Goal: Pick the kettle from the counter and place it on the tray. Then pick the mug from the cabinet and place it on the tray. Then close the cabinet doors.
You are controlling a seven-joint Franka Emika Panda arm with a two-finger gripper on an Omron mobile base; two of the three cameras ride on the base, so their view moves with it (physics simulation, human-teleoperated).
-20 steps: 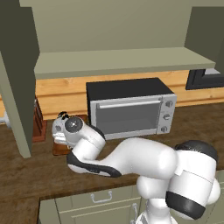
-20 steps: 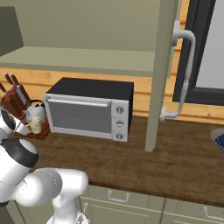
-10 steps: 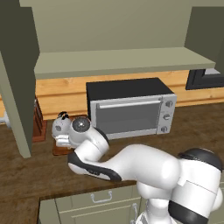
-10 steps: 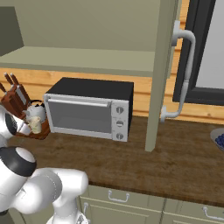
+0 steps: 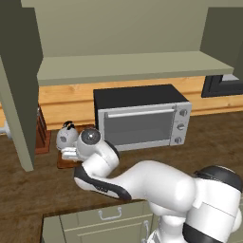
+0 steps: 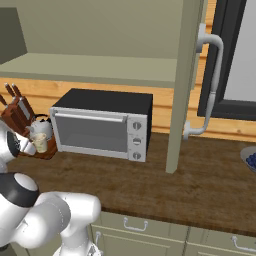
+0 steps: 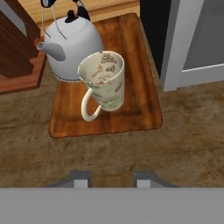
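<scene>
hand view: mug [image 7: 104,83] on tray [image 7: 140,105] by kettle [image 7: 72,41], gripper [image 7: 108,178] empty

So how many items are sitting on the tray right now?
2. On the tray, the kettle sits at the back by the knife block, and the mug stands just in front of the kettle.

A: Where is the arm?

B: It rises from the base, bends low and reaches forward to the left, wrist turned down.

A: And the gripper [image 7: 109,180]?

B: In the hand view its 2 fingertips [image 7: 78,179] stand apart at the bottom edge, with nothing between them. The jaws look spread and empty.
</scene>
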